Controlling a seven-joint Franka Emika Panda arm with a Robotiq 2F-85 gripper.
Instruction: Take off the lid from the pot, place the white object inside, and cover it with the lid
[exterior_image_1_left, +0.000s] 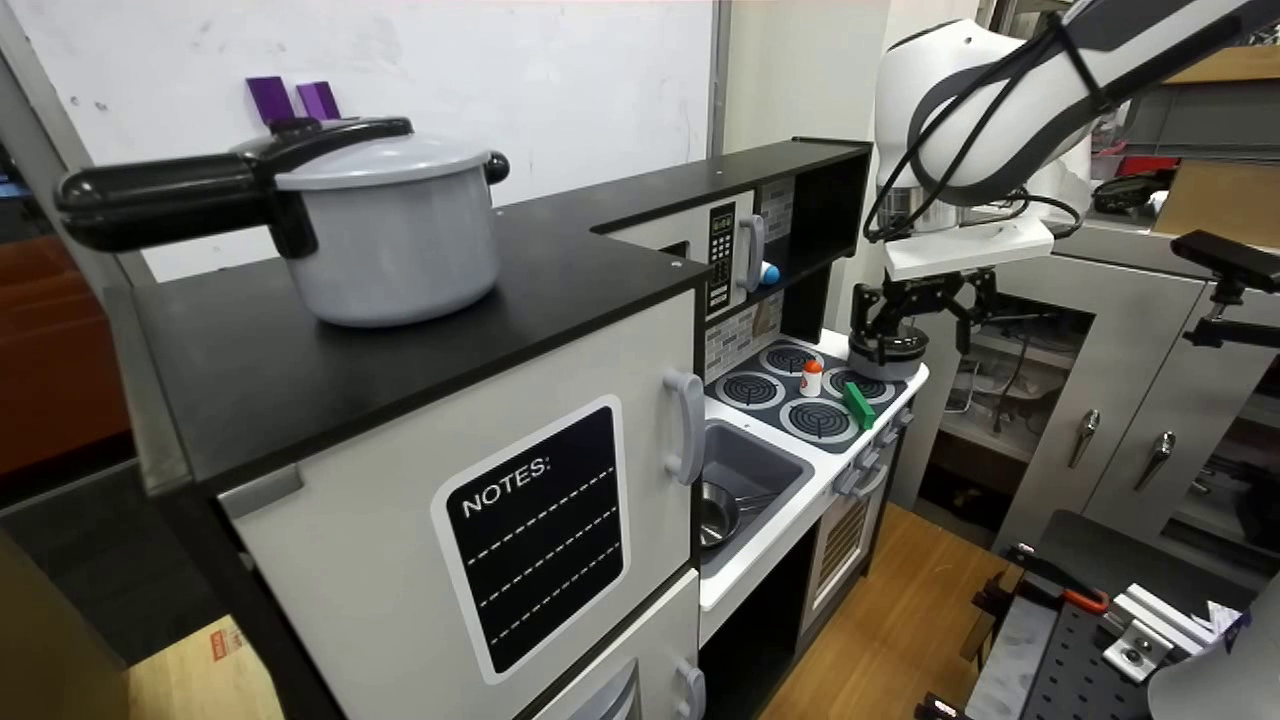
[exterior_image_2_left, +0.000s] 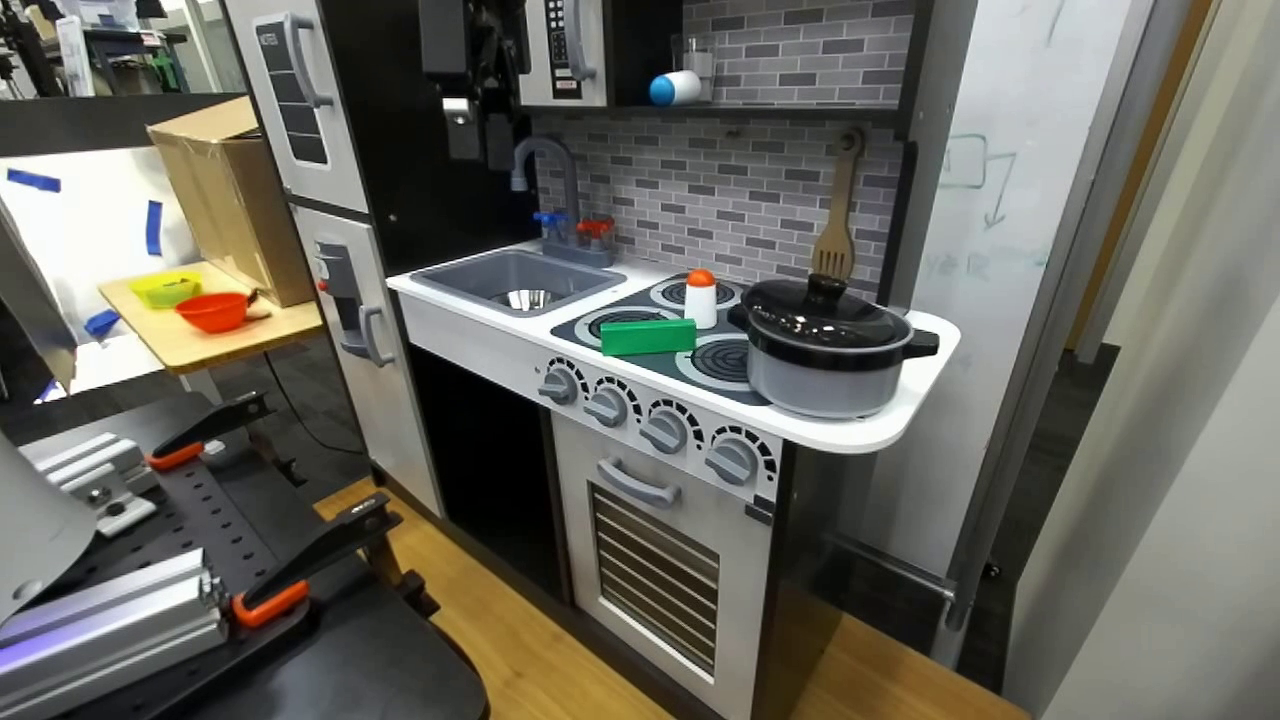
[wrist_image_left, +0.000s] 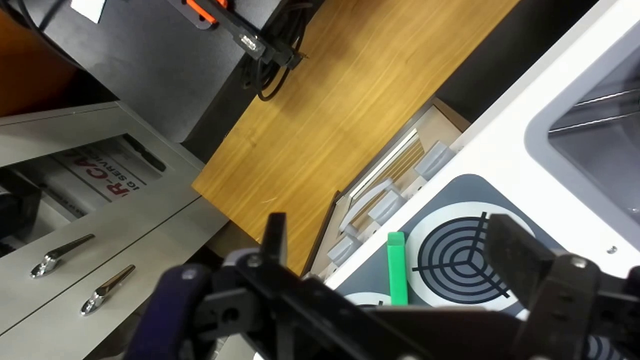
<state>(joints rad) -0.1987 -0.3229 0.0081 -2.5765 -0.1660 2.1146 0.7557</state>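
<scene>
Our fingers are spread wide with nothing between them, up in the air and, as far as we can tell, not over the lid yet. It's sitting on the grey pot at the corner of the tabletop, so we reckon lid-off comes first: center on the knob, come straight down, pinch, lift level before swinging sideways, since the orange-capped white bottle (our guess for what goes in) stands close by. Pose-wise, the arm reaches in high, fingers aimed roughly down.
</scene>
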